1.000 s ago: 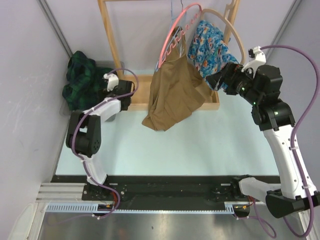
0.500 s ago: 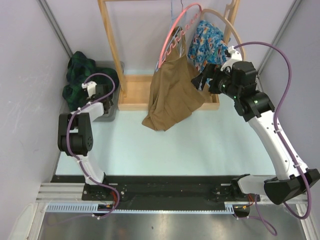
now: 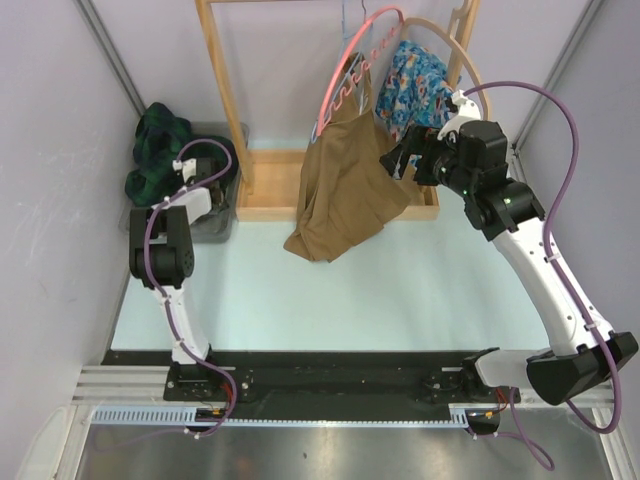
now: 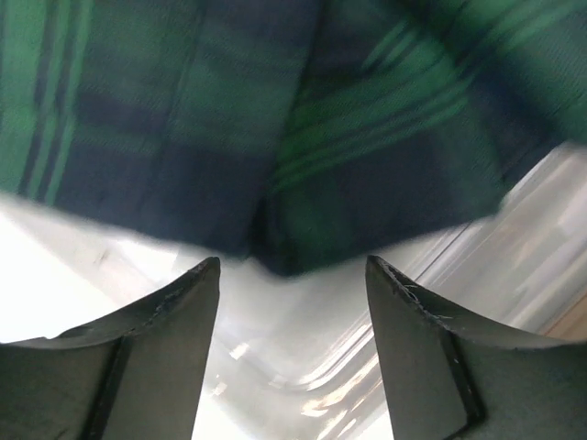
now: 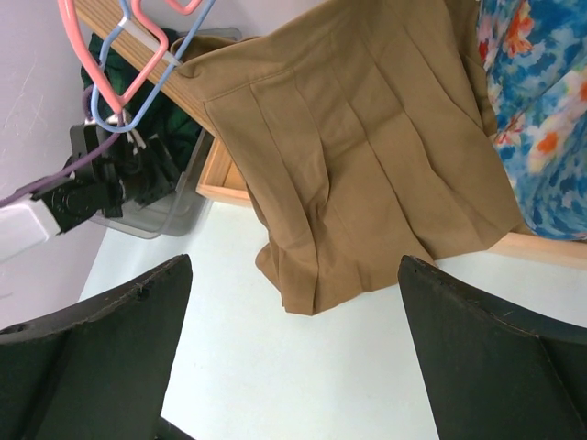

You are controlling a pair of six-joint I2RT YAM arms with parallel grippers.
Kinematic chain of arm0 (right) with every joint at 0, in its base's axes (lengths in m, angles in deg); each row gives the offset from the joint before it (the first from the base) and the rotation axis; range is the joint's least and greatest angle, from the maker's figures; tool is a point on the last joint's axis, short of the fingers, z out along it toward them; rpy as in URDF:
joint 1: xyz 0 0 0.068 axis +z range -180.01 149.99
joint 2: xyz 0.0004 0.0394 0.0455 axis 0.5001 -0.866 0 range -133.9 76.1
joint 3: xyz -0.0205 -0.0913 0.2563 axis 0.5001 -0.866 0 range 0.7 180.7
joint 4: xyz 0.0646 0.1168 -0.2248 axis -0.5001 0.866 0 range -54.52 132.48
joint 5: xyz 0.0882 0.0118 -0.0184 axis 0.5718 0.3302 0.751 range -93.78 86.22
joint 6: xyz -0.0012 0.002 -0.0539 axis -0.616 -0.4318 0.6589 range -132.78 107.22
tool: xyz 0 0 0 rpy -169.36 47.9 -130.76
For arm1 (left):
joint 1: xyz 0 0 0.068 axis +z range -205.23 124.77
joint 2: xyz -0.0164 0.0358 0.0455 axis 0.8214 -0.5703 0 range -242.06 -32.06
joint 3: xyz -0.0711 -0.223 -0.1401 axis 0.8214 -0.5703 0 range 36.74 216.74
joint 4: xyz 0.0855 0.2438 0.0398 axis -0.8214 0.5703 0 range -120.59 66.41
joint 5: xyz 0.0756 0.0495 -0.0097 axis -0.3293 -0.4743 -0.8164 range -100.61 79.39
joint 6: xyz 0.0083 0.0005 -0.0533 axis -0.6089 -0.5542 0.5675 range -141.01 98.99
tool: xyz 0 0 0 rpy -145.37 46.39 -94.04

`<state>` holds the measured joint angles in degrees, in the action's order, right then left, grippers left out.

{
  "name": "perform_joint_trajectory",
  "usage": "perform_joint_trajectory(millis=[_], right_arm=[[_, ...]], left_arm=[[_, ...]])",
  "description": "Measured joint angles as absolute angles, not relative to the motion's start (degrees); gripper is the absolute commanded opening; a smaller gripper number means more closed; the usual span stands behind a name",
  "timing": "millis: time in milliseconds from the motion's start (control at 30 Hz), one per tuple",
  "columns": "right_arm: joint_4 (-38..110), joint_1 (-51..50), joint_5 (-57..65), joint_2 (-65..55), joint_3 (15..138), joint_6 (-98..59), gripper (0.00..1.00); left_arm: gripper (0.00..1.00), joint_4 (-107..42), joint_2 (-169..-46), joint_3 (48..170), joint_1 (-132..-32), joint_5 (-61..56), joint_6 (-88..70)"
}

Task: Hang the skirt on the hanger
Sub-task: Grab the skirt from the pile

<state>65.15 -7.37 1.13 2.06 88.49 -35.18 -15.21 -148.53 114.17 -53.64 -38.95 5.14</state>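
Assessing progress: early stage, by judgement. Plaid skirt [image 3: 158, 150] heaped in bin [image 3: 218, 230] at ten o'clock of table, not yet lifted, not on any hanger. Left claw [image 4: 292, 268] at skirt hem, fingers parted, its edge between them: closing. Right claw [image 5: 295, 264] spread wide, empty, facing brown skirt [image 3: 345, 185] hung from hangers [image 3: 345, 85] at twelve o'clock. Left to do: grasp, lift, carry to rack, hang. Plaid skirt: dark green-navy tartan, crumpled, soft folds; waistband not discernible.
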Motion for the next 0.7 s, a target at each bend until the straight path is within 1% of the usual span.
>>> perform_joint_trajectory(millis=[33,200,233,267,300,333,367,400,433,700], right_arm=[[65.1,-7.2,1.1,2.1,88.5,-35.2,1.00],[65.1,-6.7,0.9,2.0,88.7,-35.2,0.99],[65.1,-6.6,0.8,2.0,88.7,-35.2,0.99],[65.1,-6.5,0.7,2.0,88.7,-35.2,0.99],[65.1,-6.4,0.6,1.9,88.7,-35.2,0.99],[65.1,-6.2,0.5,1.9,88.7,-35.2,0.98],[65.1,-6.1,0.5,1.9,88.7,-35.2,0.98],[65.1,-6.0,0.3,1.8,88.7,-35.2,0.98],[65.1,-6.0,0.2,1.8,88.7,-35.2,0.98],[65.2,-5.6,-0.5,1.8,88.8,-35.2,0.97]], left_arm=[[0.74,-14.8,-149.6,116.0,-53.6,-38.8,5.1],[0.80,-11.3,-151.5,120.0,-53.1,-35.7,4.9],[0.80,-10.6,-151.8,120.6,-53.0,-35.3,4.9],[0.77,-10.1,-152.0,121.2,-52.8,-34.8,4.9],[0.69,-9.3,-152.5,122.2,-52.7,-34.2,4.9],[0.46,-8.4,-153.0,123.2,-52.5,-33.8,4.9],[0.29,-7.5,-153.6,124.3,-52.4,-33.4,4.8],[0.05,-6.8,-154.2,125.4,-52.3,-33.0,4.9],[0.00,-6.3,-154.7,126.1,-52.2,-32.7,4.9],[0.00,-6.6,-154.1,125.3,-51.9,-31.0,4.4]])
